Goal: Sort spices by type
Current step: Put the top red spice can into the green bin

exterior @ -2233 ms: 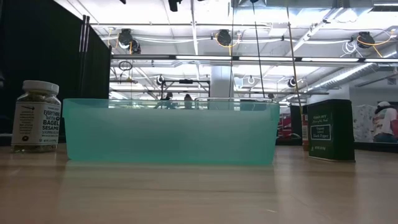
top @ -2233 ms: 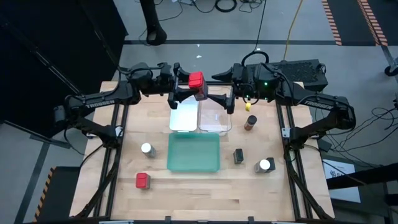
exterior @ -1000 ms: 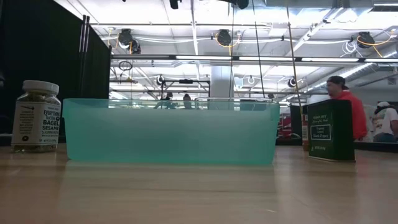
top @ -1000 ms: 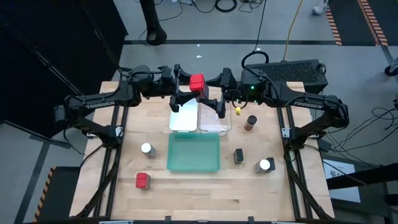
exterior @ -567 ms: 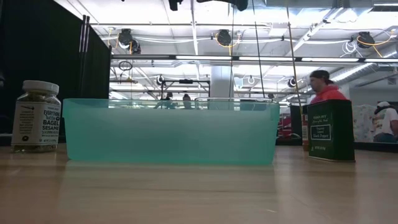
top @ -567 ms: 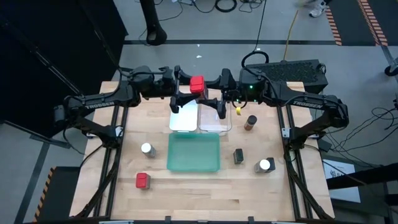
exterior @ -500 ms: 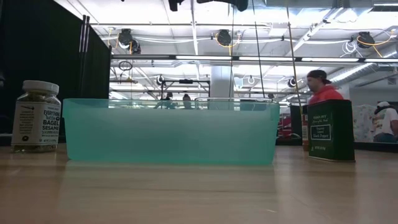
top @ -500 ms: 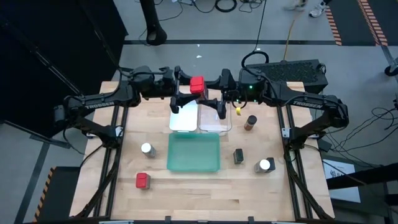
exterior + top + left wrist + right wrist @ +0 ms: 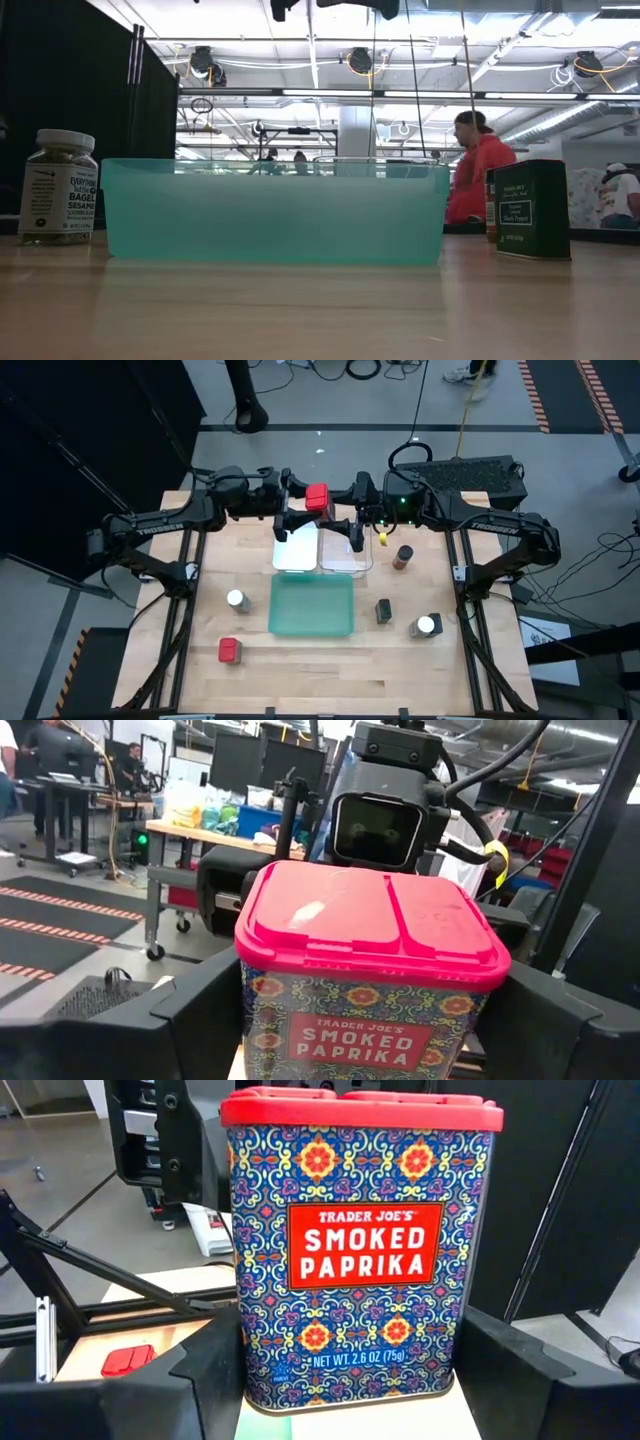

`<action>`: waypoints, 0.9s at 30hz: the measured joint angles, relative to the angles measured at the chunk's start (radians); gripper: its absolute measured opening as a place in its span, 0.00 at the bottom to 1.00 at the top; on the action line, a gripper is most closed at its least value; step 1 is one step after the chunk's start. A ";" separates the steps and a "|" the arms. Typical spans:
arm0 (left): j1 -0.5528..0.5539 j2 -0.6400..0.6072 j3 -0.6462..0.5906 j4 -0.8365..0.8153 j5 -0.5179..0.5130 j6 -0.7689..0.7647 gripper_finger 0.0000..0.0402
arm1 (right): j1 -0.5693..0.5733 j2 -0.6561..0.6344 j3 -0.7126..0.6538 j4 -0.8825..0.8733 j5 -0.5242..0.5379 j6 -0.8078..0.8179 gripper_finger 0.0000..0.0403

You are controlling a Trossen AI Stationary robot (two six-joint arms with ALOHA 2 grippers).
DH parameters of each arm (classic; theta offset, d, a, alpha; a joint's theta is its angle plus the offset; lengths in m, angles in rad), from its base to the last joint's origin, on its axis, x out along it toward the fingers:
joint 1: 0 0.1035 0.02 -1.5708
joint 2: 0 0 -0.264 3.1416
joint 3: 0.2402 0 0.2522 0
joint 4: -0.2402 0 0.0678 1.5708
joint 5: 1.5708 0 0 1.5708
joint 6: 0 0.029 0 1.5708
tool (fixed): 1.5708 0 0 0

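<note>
Paprika tin (image 9: 317,497) upright above white tray (image 9: 296,554), between both pincers: left pincer (image 9: 370,1020) is open, right pincer (image 9: 350,1370) apparently clamped.

The high camera looked straight down over the whole table (image 9: 300,670). The low one sat at tabletop height, facing the far room. Both wrist cameras closely faced the paprika tin (image 9: 362,1250) from seemingly opposite sides.

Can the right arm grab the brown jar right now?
Probably not yet. The right hand is closed on the paprika tin, while the left hand is open. The brown jar stands unblocked nearby.
</note>
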 joint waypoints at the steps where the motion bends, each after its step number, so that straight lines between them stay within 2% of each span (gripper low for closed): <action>1: 0.000 0.000 0.000 -0.001 0.000 0.008 0.82 | 0.000 0.000 0.000 0.000 0.000 -0.002 0.67; 8: -0.004 0.001 0.000 -0.006 0.029 0.052 0.83 | 0.001 -0.001 0.000 -0.002 0.002 -0.019 0.67; 19: -0.012 0.003 0.000 -0.061 -0.008 -0.011 0.98 | 0.001 -0.001 0.000 0.003 0.005 -0.013 0.67; 23: -0.009 0.001 0.000 -0.068 -0.004 -0.038 0.99 | 0.002 -0.002 0.001 -0.036 0.062 -0.038 0.67; 27: -0.007 -0.001 0.000 -0.086 -0.009 -0.160 0.99 | 0.004 -0.017 0.001 -0.130 0.132 -0.079 0.67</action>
